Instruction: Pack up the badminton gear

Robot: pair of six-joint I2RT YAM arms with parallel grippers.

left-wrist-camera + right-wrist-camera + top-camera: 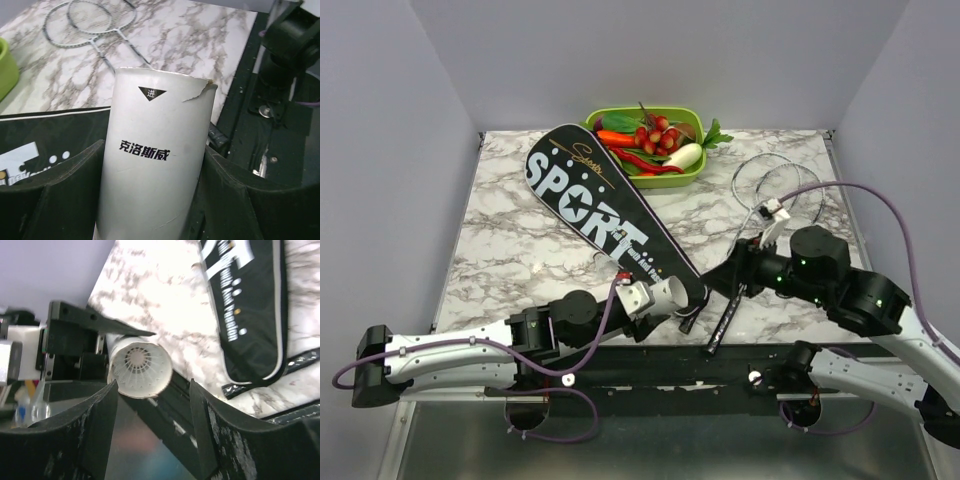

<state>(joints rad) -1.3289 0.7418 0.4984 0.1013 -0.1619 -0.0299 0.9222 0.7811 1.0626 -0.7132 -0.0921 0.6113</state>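
My left gripper [642,298] [154,150] is shut on a white tube [663,294] [155,165] with black lettering, held over the table's near edge. A white shuttlecock [139,361] sits inside the tube's open mouth. Facing that mouth, my right gripper [720,282] [152,390] is open with nothing between its fingers. The black "SPORT" bag [595,205] [45,135] [250,310] lies slantwise on the marble top, its narrow end beside the tube. Two silver rackets [772,183] [95,20] lie at the right, with their black handles [724,325] reaching the near edge.
A green tray [692,165] of toy vegetables stands at the back centre, touching the bag's wide end. A black strip [650,365] with the arm bases runs along the near edge. Purple-grey cables loop off both arms.
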